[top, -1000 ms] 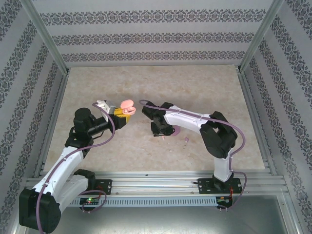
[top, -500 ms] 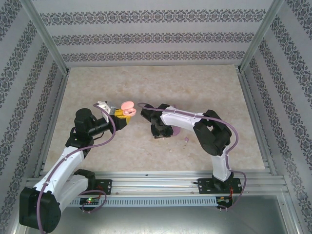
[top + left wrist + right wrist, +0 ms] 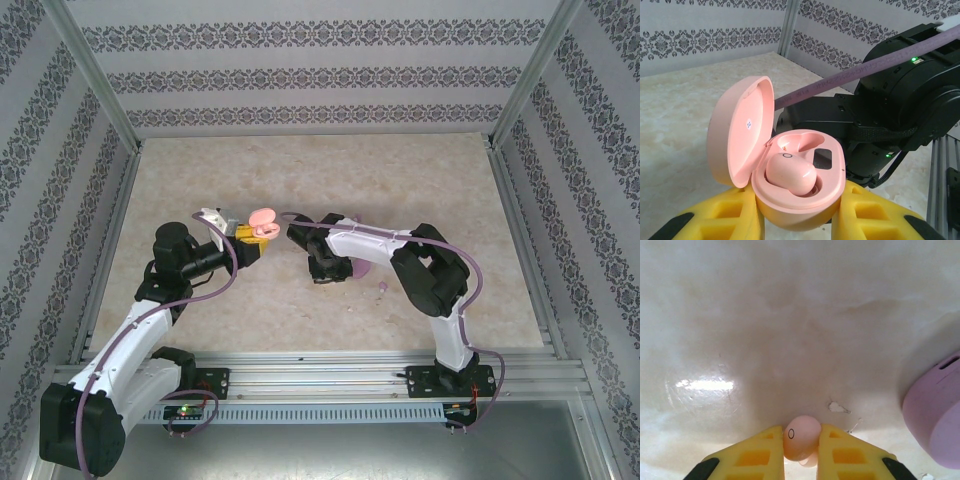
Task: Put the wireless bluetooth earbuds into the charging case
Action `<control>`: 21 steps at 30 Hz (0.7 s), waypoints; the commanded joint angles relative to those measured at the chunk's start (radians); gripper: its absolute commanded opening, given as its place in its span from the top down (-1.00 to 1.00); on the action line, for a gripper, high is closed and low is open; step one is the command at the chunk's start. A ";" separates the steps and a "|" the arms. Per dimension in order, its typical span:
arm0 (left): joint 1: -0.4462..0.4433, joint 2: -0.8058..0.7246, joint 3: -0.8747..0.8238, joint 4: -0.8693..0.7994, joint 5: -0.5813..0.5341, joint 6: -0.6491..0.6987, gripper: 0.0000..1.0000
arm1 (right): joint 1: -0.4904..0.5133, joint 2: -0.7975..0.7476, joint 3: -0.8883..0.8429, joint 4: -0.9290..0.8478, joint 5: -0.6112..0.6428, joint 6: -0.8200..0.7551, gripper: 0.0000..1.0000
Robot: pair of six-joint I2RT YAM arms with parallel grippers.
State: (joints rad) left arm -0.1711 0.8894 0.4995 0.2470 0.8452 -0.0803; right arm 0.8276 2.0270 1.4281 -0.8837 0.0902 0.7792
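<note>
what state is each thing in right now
pink charging case: lid open, gripped by the left gripper
pink earbud in case: seated in one slot, other slot empty
second pink earbud: pinched in the right gripper
purple case: lying on the table, lid state unclear
purple earbud: loose on the table

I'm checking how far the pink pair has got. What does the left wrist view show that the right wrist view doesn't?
Left wrist: the left gripper holds the open pink case, one pink earbud seated in it, the neighbouring socket empty, the right arm behind. Right wrist: the right gripper pinches a second pink earbud over the table, the purple case at the right edge. Both: the marbled table and yellow finger pads.
</note>
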 commanded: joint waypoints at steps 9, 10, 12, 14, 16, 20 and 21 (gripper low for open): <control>-0.018 0.029 0.011 0.109 0.130 -0.023 0.38 | 0.010 -0.369 -0.191 0.117 0.062 -0.031 0.80; -0.020 0.035 0.014 0.124 0.143 -0.028 0.38 | 0.010 -0.418 -0.210 0.128 0.065 -0.036 0.81; -0.027 0.051 0.025 0.142 0.162 -0.038 0.38 | 0.009 -0.525 -0.259 0.168 0.059 -0.058 0.81; -0.038 0.065 0.039 0.141 0.172 -0.036 0.38 | 0.008 -0.618 -0.302 0.232 0.025 -0.100 0.82; -0.051 0.075 0.049 0.141 0.178 -0.033 0.38 | 0.008 -0.702 -0.335 0.298 -0.026 -0.123 0.83; -0.077 0.082 0.061 0.132 0.189 -0.021 0.38 | 0.014 -0.820 -0.353 0.424 -0.158 -0.157 0.85; -0.083 0.083 0.064 0.128 0.190 -0.019 0.38 | 0.016 -0.835 -0.347 0.450 -0.195 -0.166 0.86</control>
State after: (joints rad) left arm -0.2310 0.9726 0.5266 0.3290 0.9939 -0.1066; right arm 0.8295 1.2282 1.0901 -0.5671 0.0135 0.6655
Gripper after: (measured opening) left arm 0.312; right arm 0.132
